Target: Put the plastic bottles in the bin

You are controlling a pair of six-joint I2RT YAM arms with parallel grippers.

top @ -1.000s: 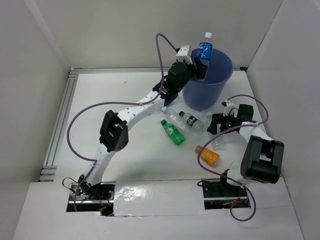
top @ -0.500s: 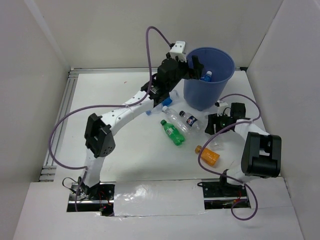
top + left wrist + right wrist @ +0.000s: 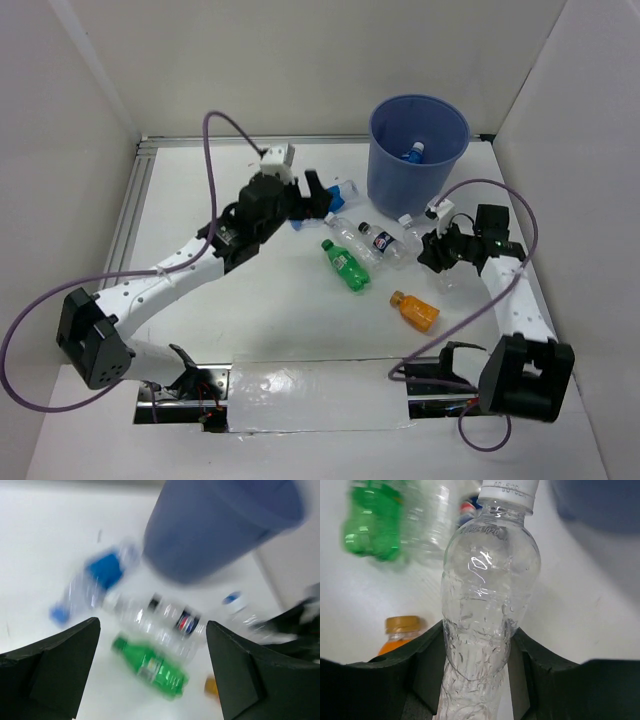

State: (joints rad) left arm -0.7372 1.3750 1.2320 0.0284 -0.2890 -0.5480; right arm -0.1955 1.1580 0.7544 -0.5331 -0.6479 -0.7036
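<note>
The blue bin stands at the back right with one white-capped, blue-labelled bottle lying inside. My left gripper hangs open and empty above the table, beside a blue-labelled clear bottle. Blurred in the left wrist view are the bin, that blue-labelled bottle, a dark-labelled bottle and a green bottle below the left gripper. My right gripper is shut on a clear white-capped bottle, whose body is squeezed within the right gripper.
On the table between the arms lie a clear bottle, the dark-labelled bottle, the green bottle and a short orange bottle. White walls enclose the table on three sides. A metal rail runs along the left edge.
The left gripper let a blue-labelled bottle drop into the bin, then swung back left and down over the table. The right gripper closed on the clear bottle and moved slightly.
</note>
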